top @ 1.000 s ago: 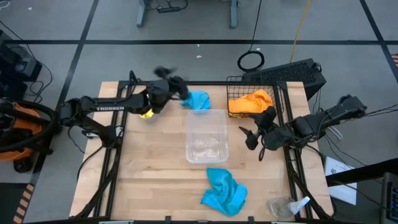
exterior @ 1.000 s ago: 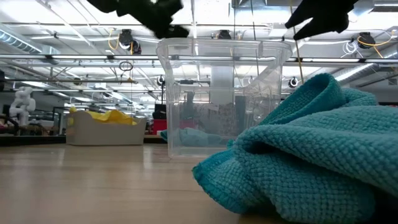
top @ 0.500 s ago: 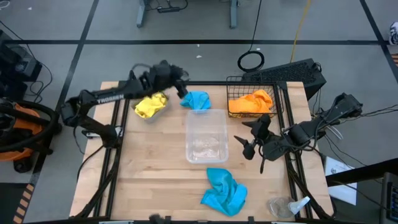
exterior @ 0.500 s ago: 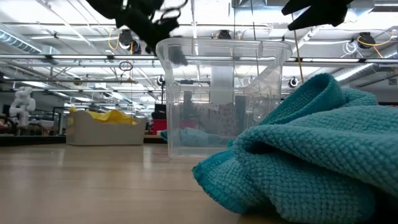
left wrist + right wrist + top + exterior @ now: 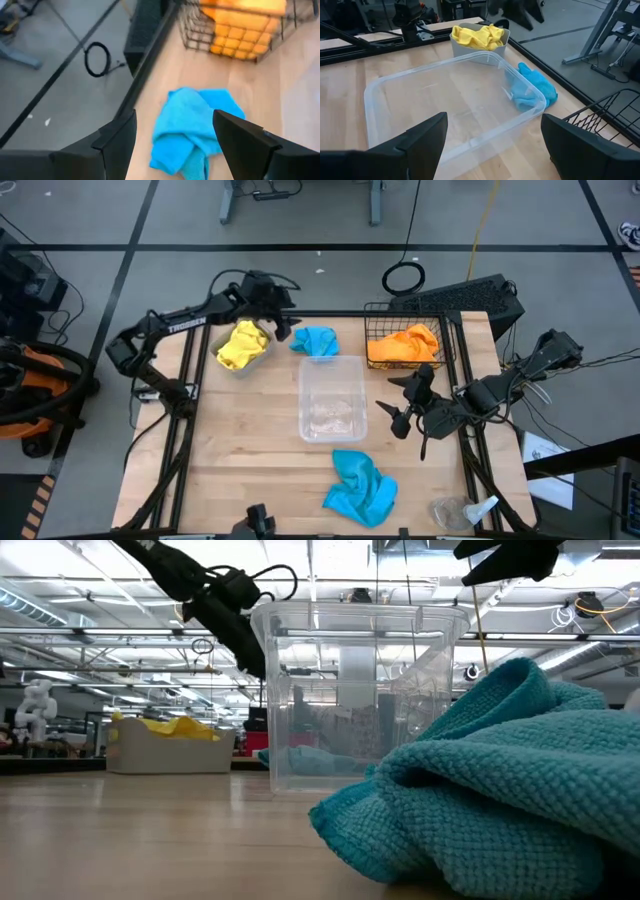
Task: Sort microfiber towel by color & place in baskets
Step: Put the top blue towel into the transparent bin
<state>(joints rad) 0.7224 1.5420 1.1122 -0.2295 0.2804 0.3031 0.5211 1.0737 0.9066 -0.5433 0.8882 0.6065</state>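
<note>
nearest the front edge of the table (image 5: 250,470) a crumpled sky-blue towel (image 5: 360,488) is seen, its long axis laid diagonally from back left to front right; in the low view it fills the foreground (image 5: 500,790). just beside it, at the front right corner, a clear wrapper w/ blue tip (image 5: 465,510) is lying. mid-table, the clear tub (image 5: 333,398) is set w/ its long axis running front to back; nothing is seen inside. to its right the right gripper (image 5: 402,405) is held above the wood, jaws spread wide, nothing gripped, fingers pointed toward the tub. behind the tub, touching or nearly touching its back rim, the 2nd blue towel (image 5: 317,341) is bunched on the table, no clear long axis. the grey bin (image 5: 243,346) at back left is filled w/ yellow towels (image 5: 240,344). the black mesh basket (image 5: 405,340) at back right is filled w/ orange cloth (image 5: 405,343). the left gripper (image 5: 283,320) is held over the back edge, between bin & blue towel, jaws apart, empty, aimed at that towel in the wrist view (image 5: 192,130).
</note>
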